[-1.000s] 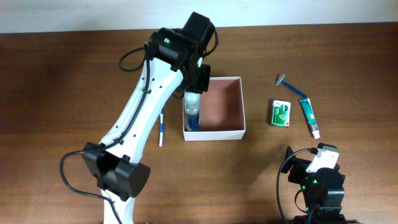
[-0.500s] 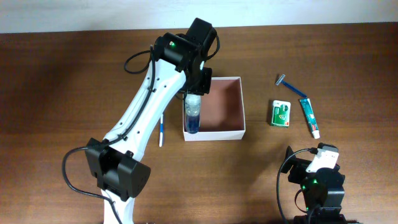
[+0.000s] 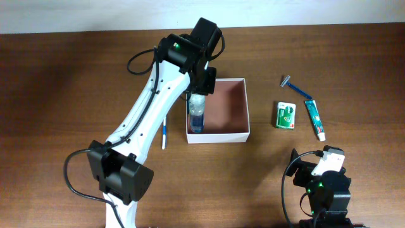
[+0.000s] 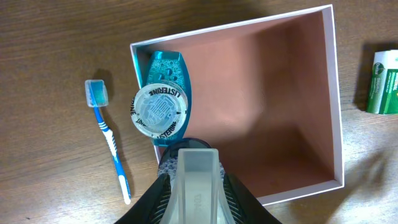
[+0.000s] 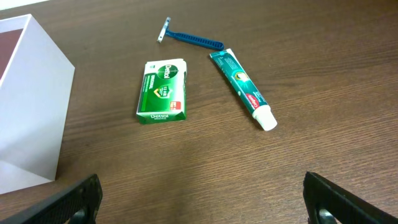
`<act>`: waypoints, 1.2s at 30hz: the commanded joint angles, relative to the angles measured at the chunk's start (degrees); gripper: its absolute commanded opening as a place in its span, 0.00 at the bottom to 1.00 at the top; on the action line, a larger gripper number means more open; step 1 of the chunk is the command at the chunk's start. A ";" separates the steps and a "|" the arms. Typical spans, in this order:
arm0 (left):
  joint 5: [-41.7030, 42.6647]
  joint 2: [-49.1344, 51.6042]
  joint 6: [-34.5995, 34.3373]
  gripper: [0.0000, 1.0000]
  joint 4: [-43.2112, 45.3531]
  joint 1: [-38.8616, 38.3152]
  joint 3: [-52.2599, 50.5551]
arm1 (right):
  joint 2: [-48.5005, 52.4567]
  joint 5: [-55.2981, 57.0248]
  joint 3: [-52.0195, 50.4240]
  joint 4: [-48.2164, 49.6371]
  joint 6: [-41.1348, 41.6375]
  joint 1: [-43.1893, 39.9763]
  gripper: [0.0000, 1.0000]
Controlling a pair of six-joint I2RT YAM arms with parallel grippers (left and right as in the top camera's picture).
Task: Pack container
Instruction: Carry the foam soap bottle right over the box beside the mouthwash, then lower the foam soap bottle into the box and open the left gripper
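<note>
**One item going in, four waiting on the table**

Packing has barely begun. The container [image 3: 247, 115] sits mid-table, and its pinkish-brown floor is bare except along the left wall, where a blue mouthwash bottle [image 4: 163, 102] stands with its cap upward. The left gripper [image 4: 191, 169] hangs over that left wall at the far corner of the box. Its jaws are drawn close together and seem clamped on a second, clear bottle, though the wrist view hides the exact contact. I judge the mouthwash to be placed but the second bottle not yet let go.

Four items remain outside the box:
- A toothbrush [image 3: 164, 132] lies on the table [image 3: 63, 76] just left of the container, parallel to its wall and not touching it.
- A razor [image 3: 297, 88], a green soap packet [image 3: 286, 115] and a toothpaste tube [image 3: 314, 119] lie close together, well to the right of the box.

The right gripper [image 5: 200, 183] rests at the near right corner with its jaws spread wide and nothing between them. The soap packet and toothpaste tube lie on the far side of it, and the container's white right wall is off to its left
</note>
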 commanded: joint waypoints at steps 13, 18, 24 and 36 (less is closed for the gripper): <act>-2.95 -2.16 -0.55 0.28 0.37 -0.33 0.09 | -0.42 0.72 -0.17 0.15 0.26 0.22 0.99; -2.91 -2.16 -0.55 0.29 0.37 -0.33 0.09 | -0.42 0.72 -0.17 0.15 0.26 0.22 0.99; -2.95 -2.16 -0.55 0.29 0.87 -0.33 0.09 | -0.42 0.72 -0.17 0.15 0.26 0.22 0.99; -2.47 -2.16 -0.52 0.28 4.63 -0.33 0.09 | -0.42 0.72 -0.17 0.15 0.26 0.22 0.99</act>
